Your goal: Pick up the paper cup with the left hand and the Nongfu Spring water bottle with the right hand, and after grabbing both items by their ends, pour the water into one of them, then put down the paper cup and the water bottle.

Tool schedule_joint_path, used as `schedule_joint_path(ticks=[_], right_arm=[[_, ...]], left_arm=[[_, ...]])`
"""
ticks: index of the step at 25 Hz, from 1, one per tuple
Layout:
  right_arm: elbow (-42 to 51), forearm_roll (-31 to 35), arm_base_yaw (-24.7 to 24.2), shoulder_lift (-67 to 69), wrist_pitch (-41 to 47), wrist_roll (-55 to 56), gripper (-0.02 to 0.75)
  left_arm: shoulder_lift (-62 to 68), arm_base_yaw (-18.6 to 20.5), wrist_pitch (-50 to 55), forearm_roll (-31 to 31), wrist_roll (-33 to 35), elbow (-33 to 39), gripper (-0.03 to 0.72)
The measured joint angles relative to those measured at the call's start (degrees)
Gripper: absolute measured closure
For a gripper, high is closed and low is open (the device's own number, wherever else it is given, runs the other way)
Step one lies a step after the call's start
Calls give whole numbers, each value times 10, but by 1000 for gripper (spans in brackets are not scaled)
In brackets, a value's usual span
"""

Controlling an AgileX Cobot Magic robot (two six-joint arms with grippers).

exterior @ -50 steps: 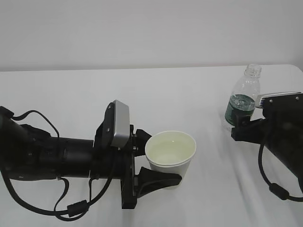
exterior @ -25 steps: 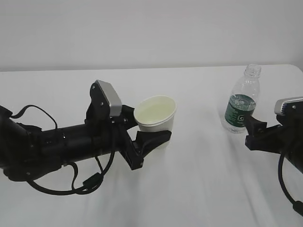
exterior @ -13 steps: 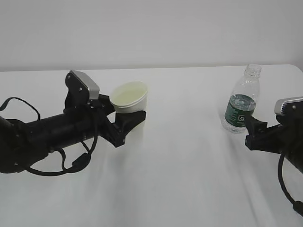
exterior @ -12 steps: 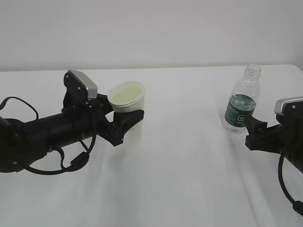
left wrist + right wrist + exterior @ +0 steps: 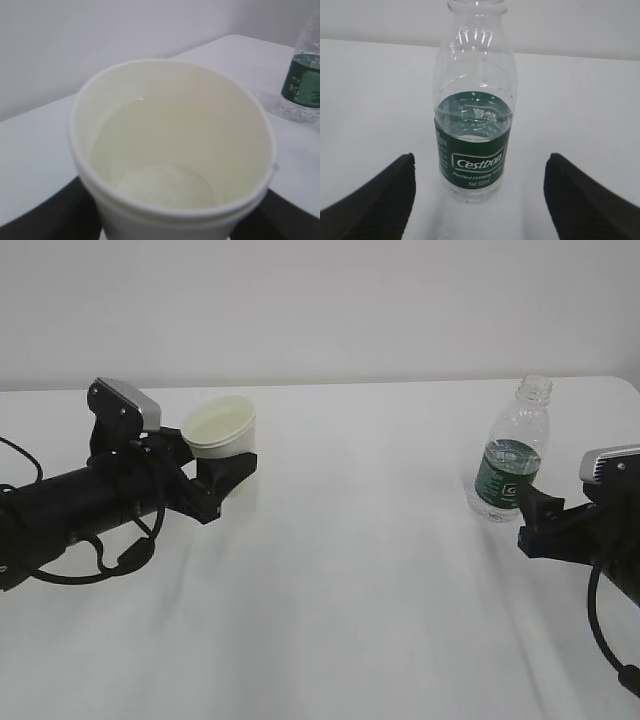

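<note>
- Exterior view: the left gripper (image 5: 222,472) is clamped on the paper cup (image 5: 220,430), upright, at the left of the white table (image 5: 380,570). Cup bottom hidden by the jaws; cannot tell whether it rests on the table or is just above it.
- Exterior view: the water bottle (image 5: 513,455) stands upright, capless, far right. The right gripper (image 5: 535,515) sits just in front of it, not touching.
- Left wrist view: cup (image 5: 172,150) holds water (image 5: 160,175), partly filled. Black jaws flank its lower sides. Pour looks done.
- Right wrist view: bottle (image 5: 475,115) stands free between the spread fingertips (image 5: 370,200), jaws apart, nothing held. Bottle put down.
- Left to do, by my reading: set the cup down if needed, release it, withdraw.
</note>
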Motion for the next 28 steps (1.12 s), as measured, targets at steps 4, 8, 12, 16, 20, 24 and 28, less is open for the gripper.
schedule_joint_path(ticks=[4, 8, 12, 16, 20, 24, 28], right_arm=[[0, 0, 0, 0, 0, 0, 143], [0, 1, 0, 0, 0, 0, 143], [0, 1, 0, 0, 0, 0, 143], [0, 1, 0, 0, 0, 0, 143], [0, 1, 0, 0, 0, 0, 143], [0, 1, 0, 0, 0, 1, 143], [0, 1, 0, 0, 0, 2, 143]], left_arm=[[0, 12, 1, -19, 21, 0, 208], [0, 25, 1, -43, 37, 0, 208], [0, 43, 1, -54, 40, 0, 208], [0, 71, 2, -55, 41, 0, 208], [0, 99, 2, -62, 42, 0, 208], [0, 115, 3, -79, 42, 0, 208], [0, 125, 3, -101, 44, 0, 208]])
